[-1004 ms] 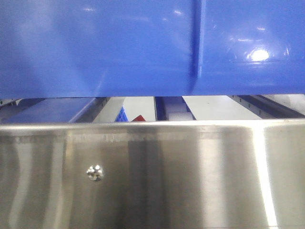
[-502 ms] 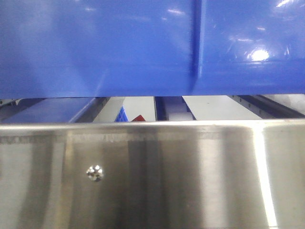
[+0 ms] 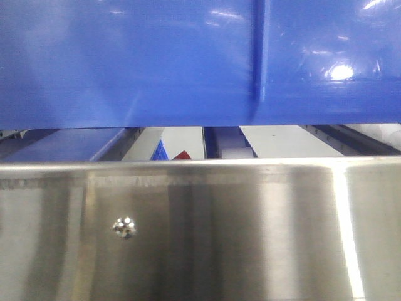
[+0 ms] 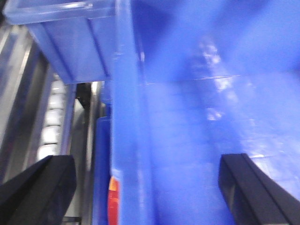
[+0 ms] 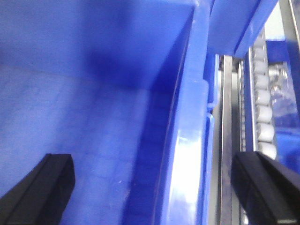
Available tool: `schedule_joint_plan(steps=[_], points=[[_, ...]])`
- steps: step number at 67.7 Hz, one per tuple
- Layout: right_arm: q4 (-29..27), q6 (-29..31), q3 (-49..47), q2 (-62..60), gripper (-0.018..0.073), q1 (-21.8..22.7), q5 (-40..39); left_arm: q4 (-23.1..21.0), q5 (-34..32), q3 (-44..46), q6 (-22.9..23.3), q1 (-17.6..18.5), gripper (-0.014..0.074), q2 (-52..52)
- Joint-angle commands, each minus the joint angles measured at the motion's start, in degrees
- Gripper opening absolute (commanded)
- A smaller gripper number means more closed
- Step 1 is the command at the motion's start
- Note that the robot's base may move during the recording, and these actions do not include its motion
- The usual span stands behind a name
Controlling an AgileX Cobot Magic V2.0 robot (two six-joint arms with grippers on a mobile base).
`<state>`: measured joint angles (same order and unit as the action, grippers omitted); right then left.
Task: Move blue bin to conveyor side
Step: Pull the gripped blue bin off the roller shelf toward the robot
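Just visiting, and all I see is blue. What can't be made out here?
- Front view: the blue bin and the steel panel block nearly everything; the red and blue bits in the gap between are too small to name.
- Left wrist view: blurred; an orange patch beside the bin wall cannot be named.
- No view shows what the bin rests on.

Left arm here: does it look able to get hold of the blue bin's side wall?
Probably yes. The left gripper is open and straddles the side wall of the blue bin, one jaw outside and one inside. In the left wrist view, an orange patch also shows between them.
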<state>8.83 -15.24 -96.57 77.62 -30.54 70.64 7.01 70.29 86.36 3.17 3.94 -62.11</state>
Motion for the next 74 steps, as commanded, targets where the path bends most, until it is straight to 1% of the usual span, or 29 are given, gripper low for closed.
schedule_joint_plan(steps=[1,7,22,33,36,40,48,54,57,61,74], points=[[2.24,-1.4,-0.61,0.54,0.0559,0.24,-0.68,0.21,-0.33,0.58,0.48,0.36,0.0519,0.0],[2.5,-1.4,-0.61,1.03,0.0559,0.46,-0.68,0.21,-0.33,0.58,0.48,0.36,0.0519,-0.51],[2.52,-1.4,-0.51,1.39,0.0559,3.47,-0.68,-0.18,-0.33,0.58,0.48,0.36,0.0519,-3.84],[-0.47,-1.29,-0.51,2.29,0.0559,3.58,-0.68,-0.74,-0.33,0.58,0.48,0.36,0.0519,-6.0],[-0.67,-1.29,-0.51,2.66,0.0559,3.47,-0.68,-1.29,-0.33,0.74,0.48,-0.04,0.0519,-6.48],[-0.67,-1.29,-0.51,3.1,0.0559,3.47,-0.68,-3.25,-0.33,0.81,0.07,-1.11,0.0519,-7.12],[-0.67,-1.29,-0.51,3.98,0.0559,3.47,-0.68,-8.21,-0.33,1.79,-3.17,-5.13,0.0519,-8.51],[-0.76,-1.29,-0.51,4.67,0.0559,3.47,-0.68,-8.46,-0.33,2.73,-3.17,-7.28,0.0519,-9.35],[-0.87,-1.29,-0.51,4.99,0.0559,3.47,-0.68,-8.46,-0.33,3.09,-4.66,-7.7,0.0519,-9.74],[-0.87,-1.29,-0.51,5.29,0.0559,3.47,-0.68,-7.85,-0.33,3.09,-6.42,-7.7,0.0519,-10.15],[-0.87,-1.29,-0.3,5.92,0.0559,3.47,-0.68,-8.64,-0.33,3.09,-6.57,-7.56,0.0519,-11.9]])
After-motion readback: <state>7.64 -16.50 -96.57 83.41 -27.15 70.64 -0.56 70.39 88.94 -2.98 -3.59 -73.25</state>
